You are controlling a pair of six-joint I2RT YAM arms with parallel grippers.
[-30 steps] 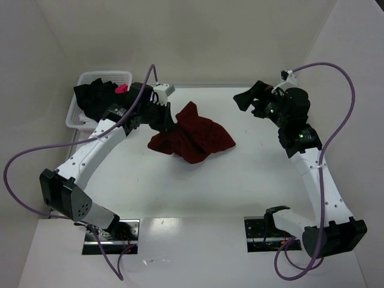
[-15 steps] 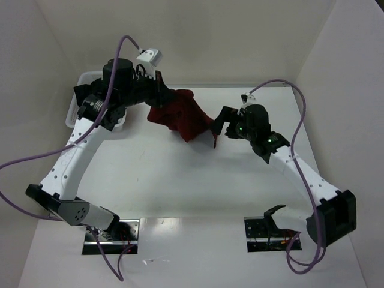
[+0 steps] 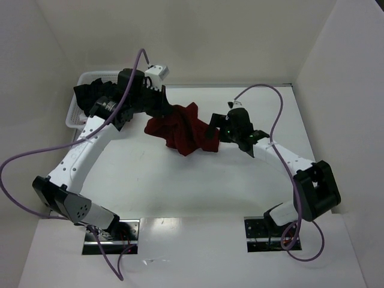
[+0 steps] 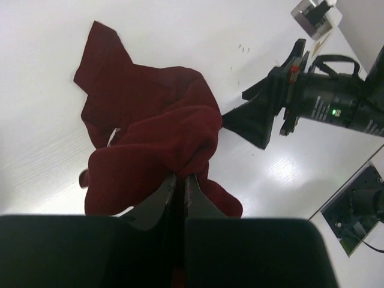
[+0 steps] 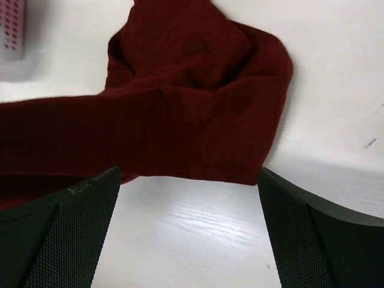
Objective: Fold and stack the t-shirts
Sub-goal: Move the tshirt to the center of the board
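The maroon t-shirt (image 3: pixel 183 129) is bunched in the middle of the table, partly lifted at its left end. My left gripper (image 3: pixel 170 110) is shut on a fold of it; the left wrist view shows the fingers (image 4: pixel 162 195) pinching the cloth (image 4: pixel 156 138). My right gripper (image 3: pixel 211 131) is open at the shirt's right edge, its jaws wide apart just short of the hem (image 5: pixel 198 120), which lies on the table. The black t-shirt (image 3: pixel 93 96) lies heaped in the basket, behind my left arm.
The white mesh basket (image 3: pixel 75 117) stands at the back left. White walls close the table at the back and the right. Metal base plates (image 3: pixel 267 231) sit at the near edge.
My right arm has swung left and down to the shirt's right edge. My left gripper has lifted the shirt, then lowered it a little, still gripping it.
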